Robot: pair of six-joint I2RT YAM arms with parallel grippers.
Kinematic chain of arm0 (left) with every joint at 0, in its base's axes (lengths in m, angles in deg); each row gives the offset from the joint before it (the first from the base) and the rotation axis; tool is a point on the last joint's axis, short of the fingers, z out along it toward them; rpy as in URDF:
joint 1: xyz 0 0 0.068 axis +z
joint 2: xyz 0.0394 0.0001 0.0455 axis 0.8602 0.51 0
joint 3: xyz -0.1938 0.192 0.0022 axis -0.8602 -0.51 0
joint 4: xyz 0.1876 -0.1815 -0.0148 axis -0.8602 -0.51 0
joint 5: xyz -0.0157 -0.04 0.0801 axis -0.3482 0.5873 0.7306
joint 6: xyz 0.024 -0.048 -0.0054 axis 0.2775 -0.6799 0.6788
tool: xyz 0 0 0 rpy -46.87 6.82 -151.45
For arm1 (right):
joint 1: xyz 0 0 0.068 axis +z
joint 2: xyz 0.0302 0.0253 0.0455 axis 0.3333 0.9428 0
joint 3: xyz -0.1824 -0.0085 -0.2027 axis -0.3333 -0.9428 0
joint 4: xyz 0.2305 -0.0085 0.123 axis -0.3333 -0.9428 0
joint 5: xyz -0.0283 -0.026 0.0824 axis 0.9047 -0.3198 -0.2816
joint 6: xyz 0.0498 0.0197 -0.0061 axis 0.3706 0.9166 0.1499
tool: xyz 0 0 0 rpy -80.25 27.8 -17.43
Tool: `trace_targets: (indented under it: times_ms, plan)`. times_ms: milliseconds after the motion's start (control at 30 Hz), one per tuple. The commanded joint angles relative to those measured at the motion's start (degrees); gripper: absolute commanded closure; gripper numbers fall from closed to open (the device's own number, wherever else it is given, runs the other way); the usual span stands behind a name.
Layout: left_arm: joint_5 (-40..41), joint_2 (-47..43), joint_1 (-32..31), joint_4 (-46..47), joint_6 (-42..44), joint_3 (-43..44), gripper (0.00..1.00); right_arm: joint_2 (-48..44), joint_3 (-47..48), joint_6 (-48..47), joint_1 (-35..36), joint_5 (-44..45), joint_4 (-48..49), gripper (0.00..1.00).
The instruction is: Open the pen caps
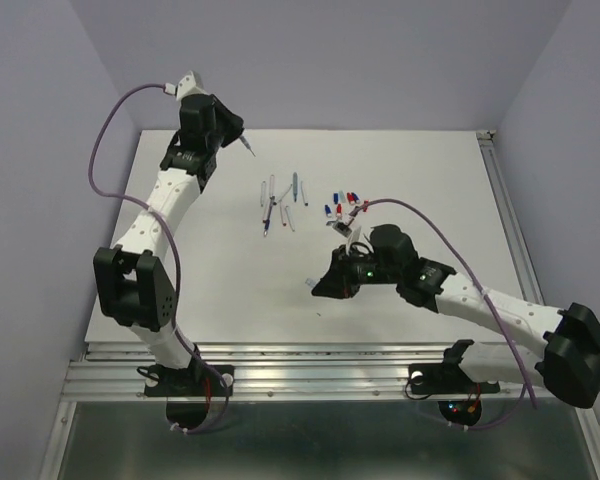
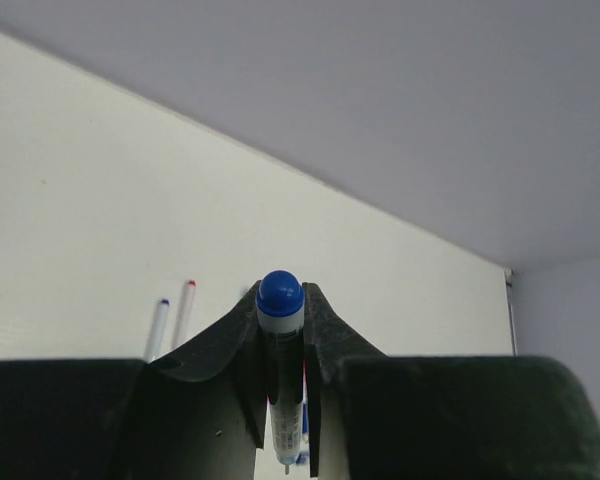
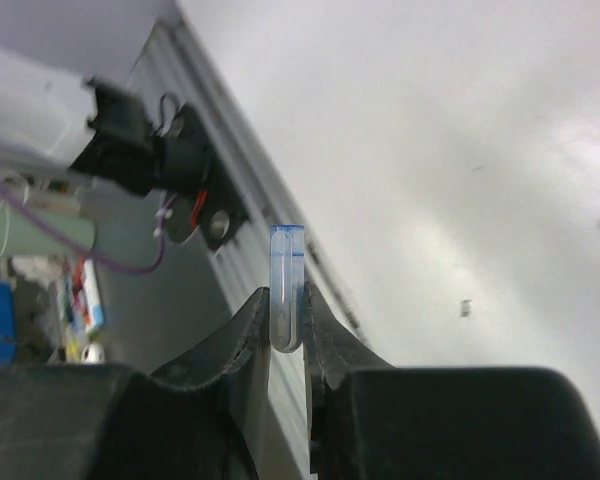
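The flat white surface (image 1: 180,260) fills the scene. The white-and-black left arm (image 1: 155,215) reaches to its far left corner, and the white-and-black right arm (image 1: 460,295) stretches low across the near middle. The left tool (image 2: 281,312) is held above the surface and pinches a clear-barrelled pen with a round blue end (image 2: 279,292); that blue end sticks out past the fingertips. The right tool (image 3: 287,318) pinches a short clear plastic cap with a blue rim (image 3: 286,290), well apart from that pen. A row of long thin loose pens (image 1: 280,200) lies at mid-surface. Just right of them sits the cluster of tiny red and blue pen caps (image 1: 345,200), close beyond the right arm's wrist.
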Motion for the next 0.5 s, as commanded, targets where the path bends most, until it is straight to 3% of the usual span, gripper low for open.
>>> trace_targets:
  times_ms: [0, 200, 467]
  plan:
    - [-6.27, -11.05, -1.62, 7.27, 1.71, -10.21, 1.0, 0.07, 5.91, -2.65, -8.67, 3.0, -2.39, 0.99]
    - [-11.39, -17.65, -5.83, 8.42, 1.62, -26.47, 1.0, 4.9, 10.38, -6.08, -17.38, 7.39, -5.38, 0.99]
    - [-17.46, -18.1, -11.99, 8.07, 5.75, -30.97, 1.0, 10.09, 13.38, -10.21, -25.02, 4.15, -3.1, 0.99]
